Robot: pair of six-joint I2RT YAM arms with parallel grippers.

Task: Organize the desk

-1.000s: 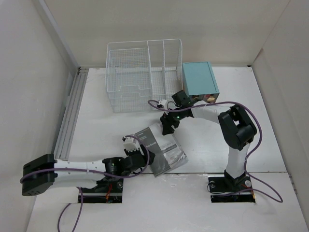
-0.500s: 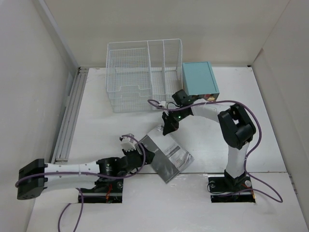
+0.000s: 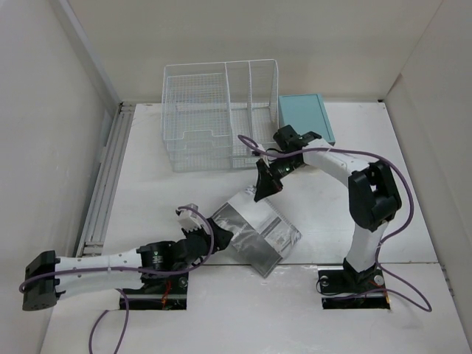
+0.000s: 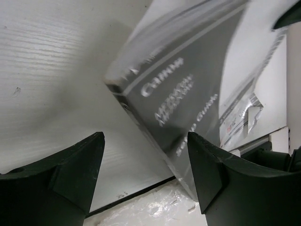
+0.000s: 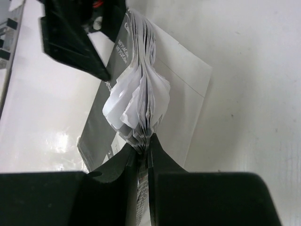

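The right claw (image 3: 264,186) is pinched shut on the far edge of the Canon manual (image 3: 254,234). The manual's pages fan out just past the claw's tips. The left claw (image 3: 199,225) stands wide, with the manual's dark near edge just ahead of its fingers. The white counter (image 3: 147,177) lies beneath both claws.

Dark grey glossy paper booklet (image 3: 254,234) carries white lettering; the wire-mesh metal rack (image 3: 214,118) is white, the small rectangular box (image 3: 304,114) teal.
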